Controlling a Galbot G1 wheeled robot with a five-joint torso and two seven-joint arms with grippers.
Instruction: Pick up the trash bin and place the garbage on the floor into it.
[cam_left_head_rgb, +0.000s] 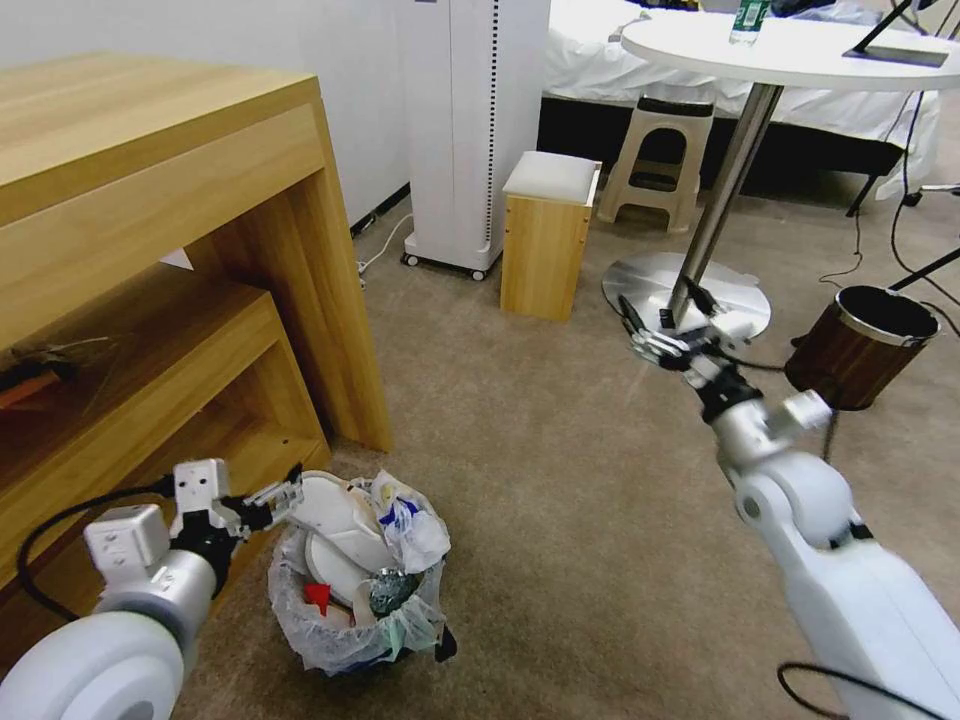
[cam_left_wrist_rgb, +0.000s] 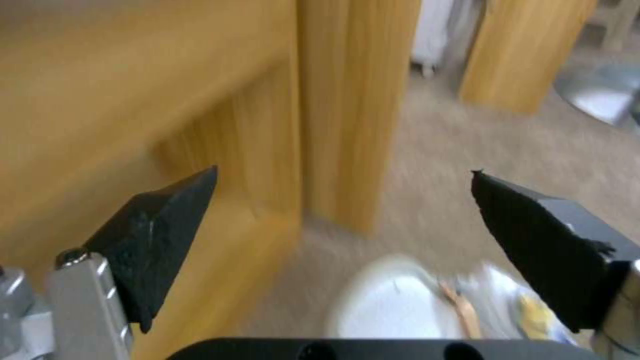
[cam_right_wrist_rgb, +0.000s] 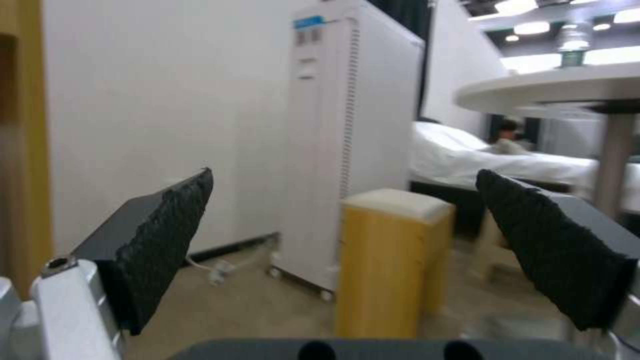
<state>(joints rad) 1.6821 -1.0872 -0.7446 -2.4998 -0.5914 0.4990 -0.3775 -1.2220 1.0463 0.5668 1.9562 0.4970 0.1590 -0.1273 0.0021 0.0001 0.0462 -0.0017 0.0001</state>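
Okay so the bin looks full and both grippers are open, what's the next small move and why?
Probably draw the left gripper back from the trash bin. Its fingers are open and empty right at the white slipper sticking out on top, the carpet nearby looks free of litter, and the right gripper hangs open farther off.

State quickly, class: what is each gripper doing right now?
Left gripper: open, holding nothing, beside the trash bin.
Right gripper: open, holding nothing, raised above the floor.

My end effector fingers (cam_right_wrist_rgb: 167, 245) carry rough matt pads. Trash bin (cam_left_head_rgb: 355, 610) liner: crinkly translucent plastic. Floor (cam_left_head_rgb: 560, 480): short-pile carpet.
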